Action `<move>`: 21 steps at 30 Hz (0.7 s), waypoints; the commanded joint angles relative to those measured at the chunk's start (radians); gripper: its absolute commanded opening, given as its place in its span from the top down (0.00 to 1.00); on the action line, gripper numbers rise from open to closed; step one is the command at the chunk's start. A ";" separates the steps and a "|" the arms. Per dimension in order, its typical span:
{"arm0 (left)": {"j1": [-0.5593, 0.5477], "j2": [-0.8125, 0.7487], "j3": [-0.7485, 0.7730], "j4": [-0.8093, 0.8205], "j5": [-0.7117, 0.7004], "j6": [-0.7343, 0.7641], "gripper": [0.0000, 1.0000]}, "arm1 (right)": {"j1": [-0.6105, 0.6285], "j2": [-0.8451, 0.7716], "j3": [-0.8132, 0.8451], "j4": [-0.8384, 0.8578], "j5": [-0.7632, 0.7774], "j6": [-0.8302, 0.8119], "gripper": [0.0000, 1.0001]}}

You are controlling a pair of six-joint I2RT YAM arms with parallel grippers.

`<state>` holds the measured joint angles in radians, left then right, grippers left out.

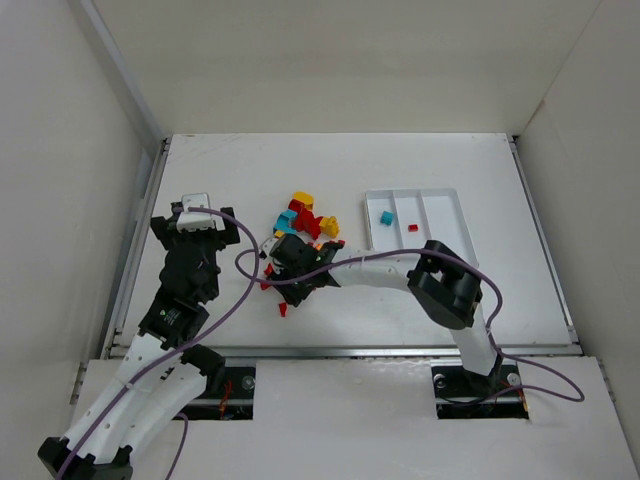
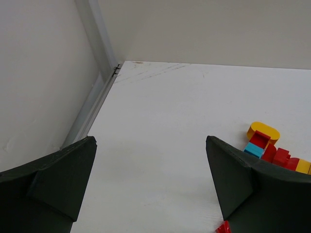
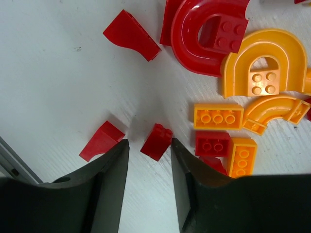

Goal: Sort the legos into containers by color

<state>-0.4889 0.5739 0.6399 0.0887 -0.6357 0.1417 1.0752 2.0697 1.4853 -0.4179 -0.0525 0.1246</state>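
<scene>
The legos (image 1: 305, 215) lay in a loose heap of red, orange-yellow and teal pieces near the middle of the table (image 1: 230, 160) in the top view, with a few red strays (image 1: 283, 310) nearer the arms. Just to the right of the heap stood the white tray (image 1: 458, 205), its three compartments side by side. A teal brick (image 1: 385, 215) sat in the compartment closest to the heap and a red brick (image 1: 412, 227) in the middle one. The right gripper (image 1: 285, 262) reached across to the near edge of the heap, its fingertips hidden under the wrist. The left gripper (image 1: 192, 222) hung well apart from the heap, toward the left wall.

In the left wrist view, the left gripper (image 2: 150, 187) had its fingers (image 2: 58, 179) spread wide over bare table. Part of the heap showed at the frame's edge: an orange-yellow arch (image 2: 262, 132), a teal piece (image 2: 253, 149) and red bricks (image 2: 279, 156).

In the right wrist view, the right gripper (image 3: 149, 179) stood partly apart, its fingers (image 3: 107, 184) flanking a small red brick (image 3: 156, 141) that lay on the table at their tips. A gap showed on one side of that brick, so it was not pinched. A red wedge (image 3: 101, 141) lay just beside one finger. Farther off were a red arch (image 3: 194, 39), an orange arch (image 3: 279, 53) and an orange plate (image 3: 217, 116).
</scene>
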 commanded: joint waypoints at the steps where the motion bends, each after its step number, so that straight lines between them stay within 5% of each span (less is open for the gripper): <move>1: -0.005 -0.006 0.006 0.071 0.004 0.016 0.06 | 0.012 0.009 0.036 -0.010 -0.003 0.009 0.58; 12: -0.005 -0.006 -0.003 0.080 0.022 0.025 0.05 | 0.012 0.009 0.036 -0.010 0.020 0.018 1.00; 21: -0.005 -0.016 -0.003 0.062 0.070 0.015 0.04 | -0.118 -0.184 -0.028 0.079 -0.009 0.139 1.00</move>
<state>-0.4889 0.5735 0.6357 0.1150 -0.6041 0.1596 1.0424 2.0293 1.4719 -0.4088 -0.0479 0.1928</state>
